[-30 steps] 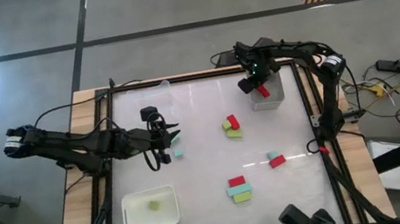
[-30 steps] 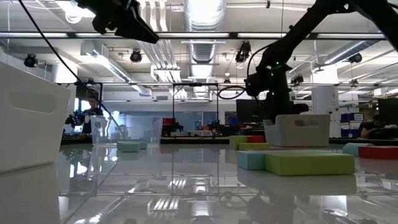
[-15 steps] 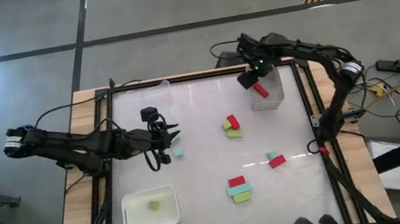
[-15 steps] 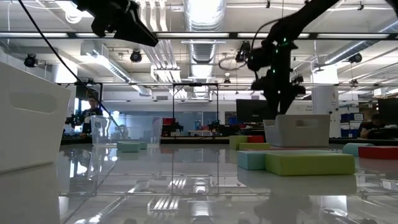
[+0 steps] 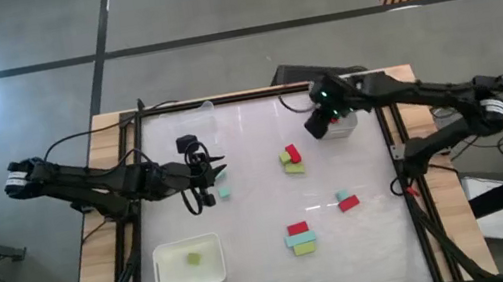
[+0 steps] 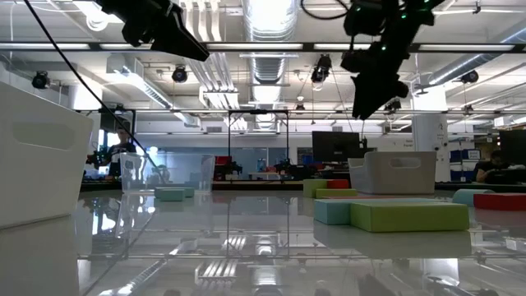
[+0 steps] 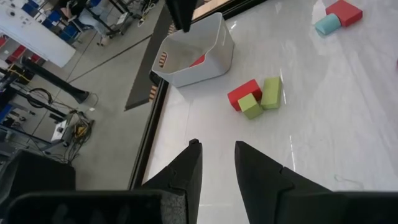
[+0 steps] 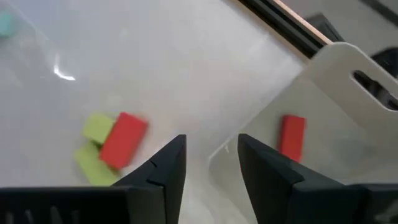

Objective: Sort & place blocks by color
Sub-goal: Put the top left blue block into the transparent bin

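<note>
Blocks loose on my table (image 5: 270, 259): three red (image 5: 297, 228), three green (image 5: 294, 168), four teal (image 5: 299, 239).
My right hand (image 8: 211, 163): spread, empty.
My left hand (image 7: 216, 163): slightly parted, empty.

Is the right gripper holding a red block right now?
No. The right gripper is empty, with bare table between its fingers, while a red block lies inside the white bin.

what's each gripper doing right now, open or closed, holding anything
Left gripper: open, a gap between the fingers, holding nothing, above the table.
Right gripper: open and empty, by the white bin with a red block inside.
</note>
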`<state>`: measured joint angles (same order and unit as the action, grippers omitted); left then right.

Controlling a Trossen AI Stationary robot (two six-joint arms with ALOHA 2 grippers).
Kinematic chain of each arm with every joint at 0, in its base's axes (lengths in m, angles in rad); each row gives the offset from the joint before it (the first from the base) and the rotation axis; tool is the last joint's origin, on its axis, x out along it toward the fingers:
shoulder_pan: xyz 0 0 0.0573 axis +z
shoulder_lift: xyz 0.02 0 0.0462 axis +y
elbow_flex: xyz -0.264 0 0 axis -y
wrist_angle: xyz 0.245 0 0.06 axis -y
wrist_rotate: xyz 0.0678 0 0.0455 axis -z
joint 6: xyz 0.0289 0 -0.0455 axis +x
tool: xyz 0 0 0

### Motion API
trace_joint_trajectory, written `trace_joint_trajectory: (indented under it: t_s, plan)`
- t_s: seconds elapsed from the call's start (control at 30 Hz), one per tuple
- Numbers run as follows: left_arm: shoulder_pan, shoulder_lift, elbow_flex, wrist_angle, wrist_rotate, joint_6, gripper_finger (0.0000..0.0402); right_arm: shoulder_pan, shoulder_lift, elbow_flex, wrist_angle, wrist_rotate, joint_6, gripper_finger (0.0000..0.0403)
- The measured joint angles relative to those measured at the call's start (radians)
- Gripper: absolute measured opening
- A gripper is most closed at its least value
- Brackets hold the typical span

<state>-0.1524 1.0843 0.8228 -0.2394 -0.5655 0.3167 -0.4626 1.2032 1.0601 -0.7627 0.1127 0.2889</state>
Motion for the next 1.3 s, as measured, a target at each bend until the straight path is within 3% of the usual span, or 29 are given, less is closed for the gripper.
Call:
trace_joint_trajectory:
  t_s: [0.33, 0.63, 0.83, 1.13, 1.3]
  plan:
    - [0.0, 0.0, -0.014, 0.005, 0.0, -0.063, 0.0079, 0.114, -0.286, -0.391, 0.439, 0.002, -0.019, 0.01]
    - [0.0, 0.0, -0.045, 0.002, 0.002, -0.25, 0.0079, 0.226, -0.433, -0.659, 0.876, -0.015, -0.164, 0.0071]
    - [0.0, 0.017, -0.046, -0.007, 0.009, -0.37, 0.0079, 0.268, -0.477, -0.733, 1.055, -0.015, -0.272, 0.0064]
    - [0.003, 0.174, -0.034, -0.026, 0.01, -0.524, 0.0079, 0.275, -0.511, -0.718, 1.069, -0.04, -0.341, 0.0064]
    - [0.039, 0.278, 0.032, -0.215, 0.057, -0.684, 0.0079, 0.275, -0.517, -0.698, 1.068, -0.044, -0.387, 0.0064]
